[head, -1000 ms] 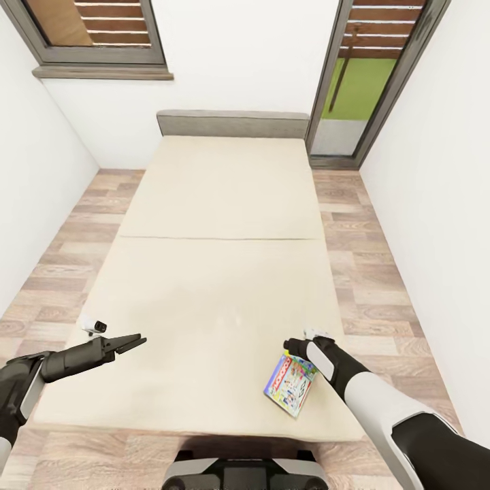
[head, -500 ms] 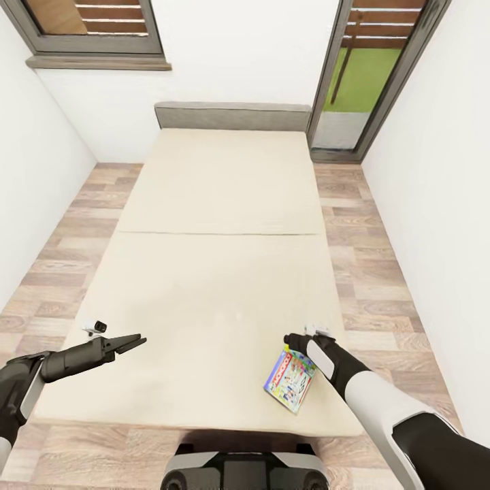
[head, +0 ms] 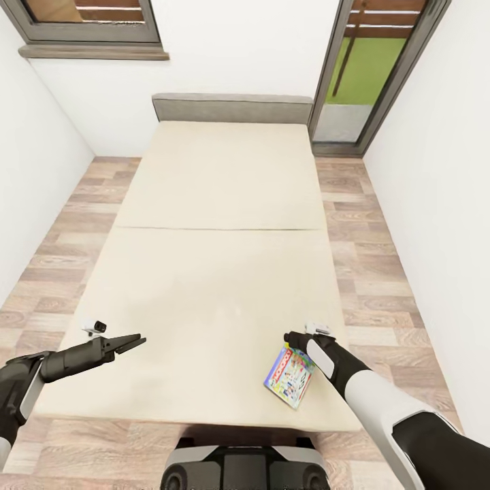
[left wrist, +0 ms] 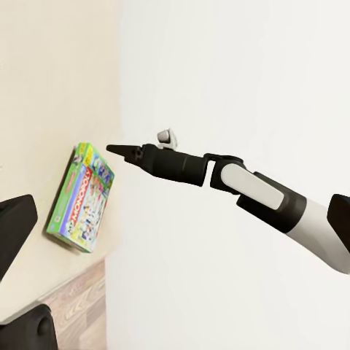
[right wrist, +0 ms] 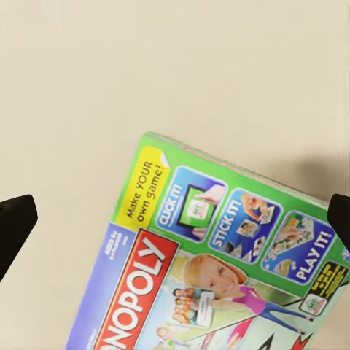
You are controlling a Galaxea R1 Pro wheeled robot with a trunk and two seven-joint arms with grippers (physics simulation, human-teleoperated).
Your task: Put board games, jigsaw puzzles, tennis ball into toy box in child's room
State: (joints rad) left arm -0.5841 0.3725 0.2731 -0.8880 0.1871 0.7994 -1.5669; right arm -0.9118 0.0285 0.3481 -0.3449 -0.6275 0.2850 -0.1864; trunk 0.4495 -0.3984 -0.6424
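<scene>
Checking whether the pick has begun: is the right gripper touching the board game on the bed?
Apart. In the left wrist view, the right gripper hangs off the board game, bare bed between them.

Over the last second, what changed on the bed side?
Only the head camera and both arms shifted, together: the low grey headboard and windows sit higher in the frame now, so the view moved, not the things. The green-edged Monopoly board game box lies in the same spot on the beige mattress, beside the right pincer. The left pincer hovers as before. Nothing grasped or released.
</scene>
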